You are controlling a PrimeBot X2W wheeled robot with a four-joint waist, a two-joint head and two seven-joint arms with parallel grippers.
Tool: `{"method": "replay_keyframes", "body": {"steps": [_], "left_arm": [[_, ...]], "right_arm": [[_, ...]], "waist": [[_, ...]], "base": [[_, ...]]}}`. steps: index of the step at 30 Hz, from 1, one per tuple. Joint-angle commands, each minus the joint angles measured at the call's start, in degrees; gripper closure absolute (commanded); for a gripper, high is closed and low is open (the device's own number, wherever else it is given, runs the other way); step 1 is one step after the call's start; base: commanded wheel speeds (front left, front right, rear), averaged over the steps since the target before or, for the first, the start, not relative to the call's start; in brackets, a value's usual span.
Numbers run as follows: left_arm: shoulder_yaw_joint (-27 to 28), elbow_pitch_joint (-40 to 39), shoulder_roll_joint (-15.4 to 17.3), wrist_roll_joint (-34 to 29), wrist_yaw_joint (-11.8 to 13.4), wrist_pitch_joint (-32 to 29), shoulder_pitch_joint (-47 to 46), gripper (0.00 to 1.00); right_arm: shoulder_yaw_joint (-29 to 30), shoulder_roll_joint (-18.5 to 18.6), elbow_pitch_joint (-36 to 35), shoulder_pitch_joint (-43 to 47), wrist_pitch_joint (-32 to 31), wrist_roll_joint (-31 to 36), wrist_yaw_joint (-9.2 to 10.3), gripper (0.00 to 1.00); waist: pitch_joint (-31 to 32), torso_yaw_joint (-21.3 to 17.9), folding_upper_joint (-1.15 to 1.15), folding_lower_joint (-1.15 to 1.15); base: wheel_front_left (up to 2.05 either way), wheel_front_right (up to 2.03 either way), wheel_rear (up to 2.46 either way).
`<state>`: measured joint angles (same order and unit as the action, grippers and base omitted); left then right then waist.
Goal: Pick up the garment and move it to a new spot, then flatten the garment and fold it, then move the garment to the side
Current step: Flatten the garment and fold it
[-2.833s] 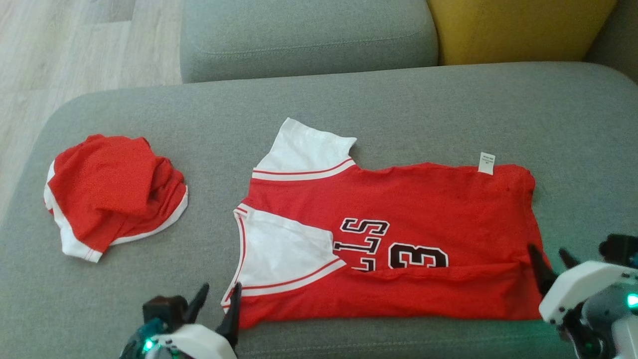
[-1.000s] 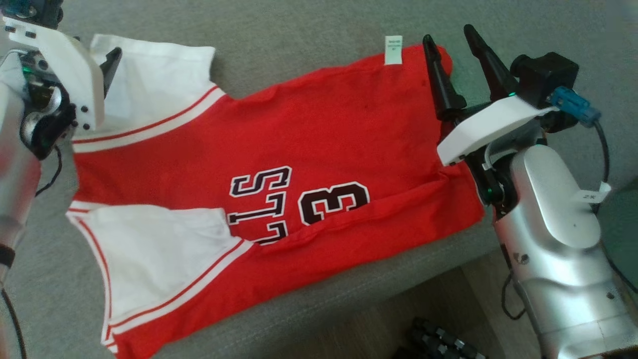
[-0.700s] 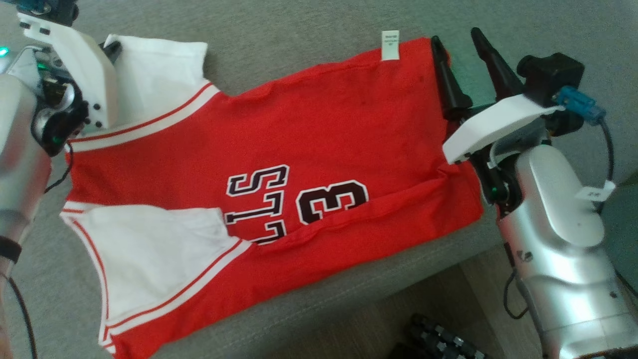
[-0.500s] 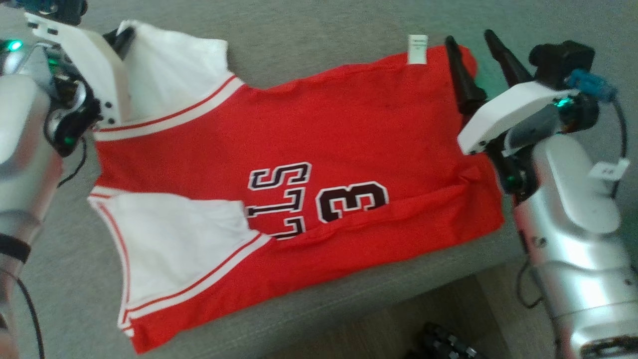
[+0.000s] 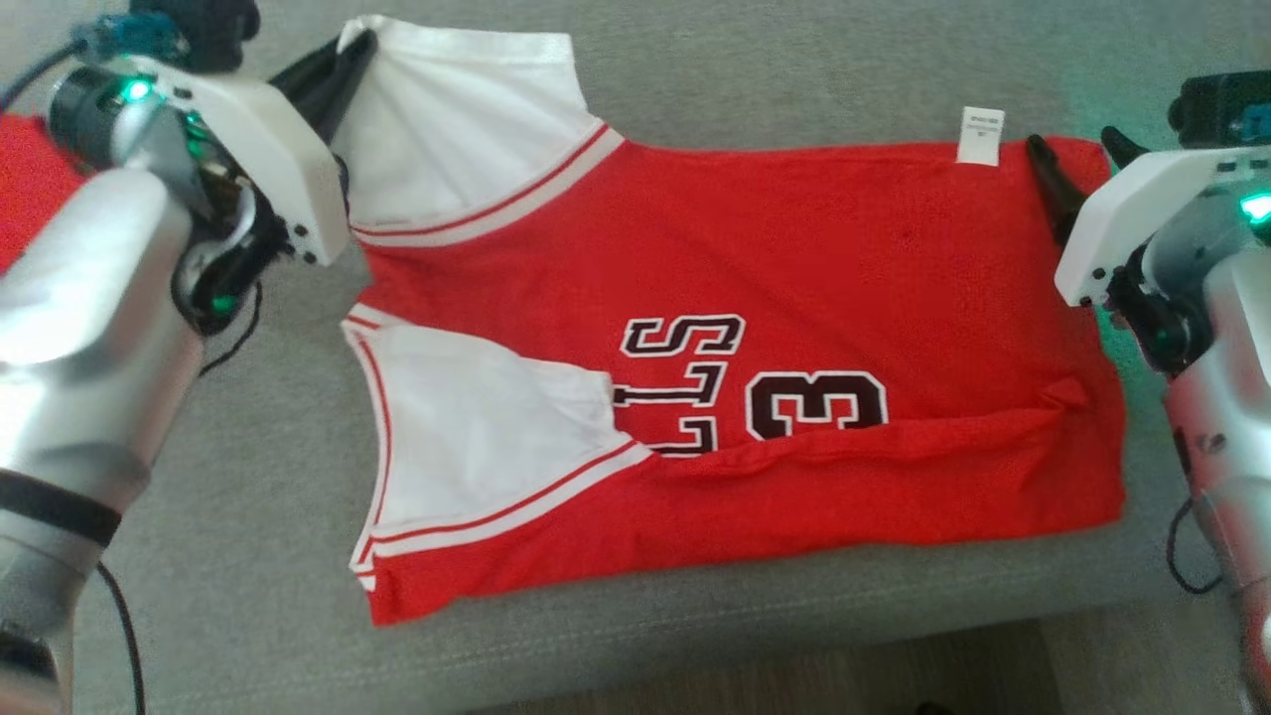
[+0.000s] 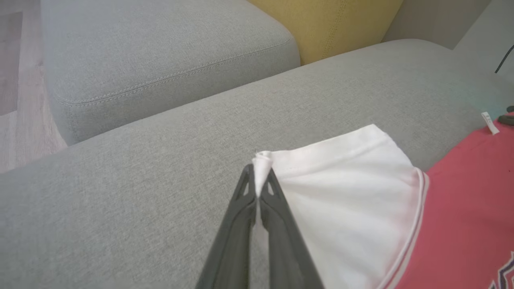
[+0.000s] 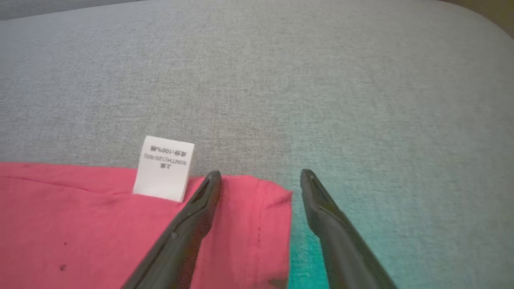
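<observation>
Two far corners are the business now: the left gripper (image 6: 257, 188) is pinched tight on the tip of the white sleeve (image 6: 341, 180), while the right gripper (image 7: 261, 176) stands parted astride the hem corner of the jersey (image 5: 794, 278), which lies spread on the sofa (image 5: 695, 60). I'd say the fold is starting, and the right gripper must close on that corner before both draw the far edge forward. The chest reads "3" beside "LLS", and the tag (image 7: 164, 167) shows "100%".
</observation>
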<state>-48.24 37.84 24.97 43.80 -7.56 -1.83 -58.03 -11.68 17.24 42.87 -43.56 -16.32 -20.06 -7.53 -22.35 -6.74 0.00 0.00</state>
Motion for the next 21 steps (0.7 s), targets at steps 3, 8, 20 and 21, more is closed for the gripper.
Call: {"method": "replay_keyframes", "body": {"steps": [3,8,20,21], "left_arm": [[1.46,-1.82,1.63,0.54,0.08,1.0,-1.66,1.0],[0.77,-1.83,1.01,1.04,0.08,1.72,-1.57,1.0],[0.72,-0.09,1.2,1.82,0.42,3.62,-1.82,1.0],[0.88,0.17,1.11,1.84,0.57,4.01,-1.98,1.0]], "right_arm": [[-2.24,1.44,0.43,-2.47,-0.55,-1.4,0.04,0.0],[-4.46,2.06,4.75,-4.08,-0.98,-2.67,0.04,0.0],[-8.09,2.33,7.78,-6.34,3.92,-6.49,0.04,1.0],[-8.28,2.48,7.92,-6.7,4.94,-6.59,0.04,1.0]], "waist": [[0.1,1.4,0.0,0.0],[0.07,1.75,0.0,0.0],[-0.13,1.42,0.0,0.0],[-0.12,1.41,0.0,0.0]], "base": [[0.0,0.0,0.0],[0.0,0.0,0.0],[0.0,0.0,0.0],[0.0,0.0,0.0]]}}
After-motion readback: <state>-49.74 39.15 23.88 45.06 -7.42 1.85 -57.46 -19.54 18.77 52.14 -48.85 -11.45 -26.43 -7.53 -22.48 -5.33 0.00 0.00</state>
